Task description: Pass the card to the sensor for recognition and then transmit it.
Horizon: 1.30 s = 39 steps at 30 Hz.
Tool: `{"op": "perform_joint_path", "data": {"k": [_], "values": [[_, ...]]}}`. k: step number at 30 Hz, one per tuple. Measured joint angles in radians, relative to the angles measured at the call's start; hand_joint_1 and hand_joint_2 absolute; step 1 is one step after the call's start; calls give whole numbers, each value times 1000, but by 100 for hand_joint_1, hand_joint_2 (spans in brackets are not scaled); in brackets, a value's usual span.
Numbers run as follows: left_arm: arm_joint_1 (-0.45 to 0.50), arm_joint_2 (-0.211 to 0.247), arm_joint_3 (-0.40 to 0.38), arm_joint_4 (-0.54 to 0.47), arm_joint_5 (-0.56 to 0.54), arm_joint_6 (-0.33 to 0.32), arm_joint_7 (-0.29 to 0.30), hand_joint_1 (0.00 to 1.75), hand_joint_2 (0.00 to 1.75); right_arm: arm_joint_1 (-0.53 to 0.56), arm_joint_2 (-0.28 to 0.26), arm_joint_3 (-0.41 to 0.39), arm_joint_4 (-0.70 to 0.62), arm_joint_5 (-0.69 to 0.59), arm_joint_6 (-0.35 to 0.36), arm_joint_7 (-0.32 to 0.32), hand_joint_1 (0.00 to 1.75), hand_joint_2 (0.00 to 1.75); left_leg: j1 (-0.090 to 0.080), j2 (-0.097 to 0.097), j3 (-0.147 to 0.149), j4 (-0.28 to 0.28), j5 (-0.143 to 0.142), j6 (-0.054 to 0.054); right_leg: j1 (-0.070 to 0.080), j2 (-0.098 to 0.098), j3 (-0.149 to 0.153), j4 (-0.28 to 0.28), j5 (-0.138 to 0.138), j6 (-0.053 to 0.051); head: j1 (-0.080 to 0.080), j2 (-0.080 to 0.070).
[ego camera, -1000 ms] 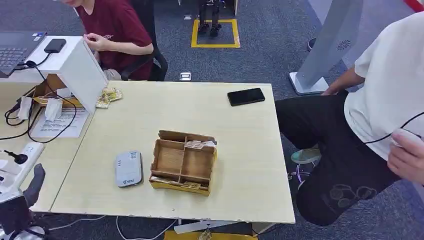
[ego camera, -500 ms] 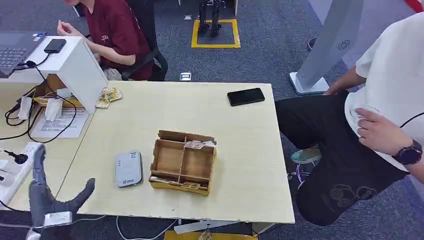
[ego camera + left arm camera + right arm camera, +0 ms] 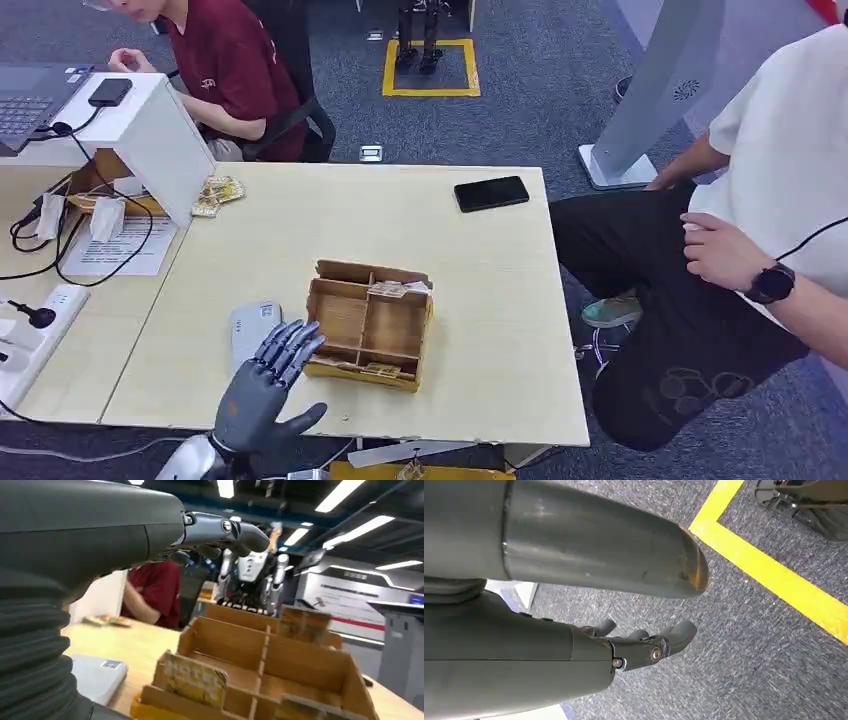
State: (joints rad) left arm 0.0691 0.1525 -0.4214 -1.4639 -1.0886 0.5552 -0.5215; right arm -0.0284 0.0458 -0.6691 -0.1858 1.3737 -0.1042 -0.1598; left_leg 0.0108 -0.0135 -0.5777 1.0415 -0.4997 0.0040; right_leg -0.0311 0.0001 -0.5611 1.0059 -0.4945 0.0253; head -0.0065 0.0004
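**Left hand moves toward the box**

The left hand point(image 3: 262, 385) now reaches over the table's near edge, fingers spread, empty, overlapping the card reader point(image 3: 252, 328) beside the cardboard box point(image 3: 368, 325). The white-shirted person's hand point(image 3: 722, 250) drops to the lap.

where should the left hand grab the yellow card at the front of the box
Pinch the card by its top edge, coming from above. It stands upright in the cardboard box's narrow front slot, so only that edge is free. The left hand is open beside it.

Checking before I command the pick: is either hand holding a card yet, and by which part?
Nothing is held. The left hand hovers open by the cardboard box, over the sensor. The right hand hangs above the floor, holding nothing.
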Motion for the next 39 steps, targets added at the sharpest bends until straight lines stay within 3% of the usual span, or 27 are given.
{"op": "perform_joint_path", "data": {"k": [5, 9, 12, 27, 33, 39], "values": [[-49, 4, -107, 124, -15, 77, 13, 0, 175, -4, -1, 0, 0, 13, 7, 0, 0, 0, 0, 0, 0, 0, 0, 0, 0, 0, 0, 0, 0, 0, 0, 0], [-85, 4, -156, 195, -119, 117, 122, 0, 175, -7, -1, 1, 0, 24, 6, 0, 0, 0, 0, 0, -1, 0, 0, 0, 0, 0, 0, 0, 0, 0, 0, 0], [-112, 2, -167, 235, -142, 129, 156, 0, 175, -6, -1, 1, 0, 27, 5, -1, 0, 0, 0, 0, 0, 0, 0, 0, 0, 0, 0, 0, 0, 0, 0, 0], [-127, -22, -157, 260, -109, 133, 147, 0, 175, -6, -1, 1, 0, 30, 6, 0, 0, 0, 0, 0, -1, 0, 0, 0, 0, 0, 0, 0, 0, 0, 0, 0], [-123, -42, -115, 260, -117, 133, 116, 0, 175, -5, -1, 1, 0, 36, 7, 0, 0, 0, 0, 0, -1, 0, 0, 0, 0, 0, 0, 0, 0, 0, 0, 0], [-121, -63, -65, 260, -145, 134, 125, 0, 175, -5, -1, 1, 0, 41, 7, 1, 0, 0, 0, 0, -1, 0, 0, 0, 0, 0, 0, 0, 0, 0, 0, 0]]}}
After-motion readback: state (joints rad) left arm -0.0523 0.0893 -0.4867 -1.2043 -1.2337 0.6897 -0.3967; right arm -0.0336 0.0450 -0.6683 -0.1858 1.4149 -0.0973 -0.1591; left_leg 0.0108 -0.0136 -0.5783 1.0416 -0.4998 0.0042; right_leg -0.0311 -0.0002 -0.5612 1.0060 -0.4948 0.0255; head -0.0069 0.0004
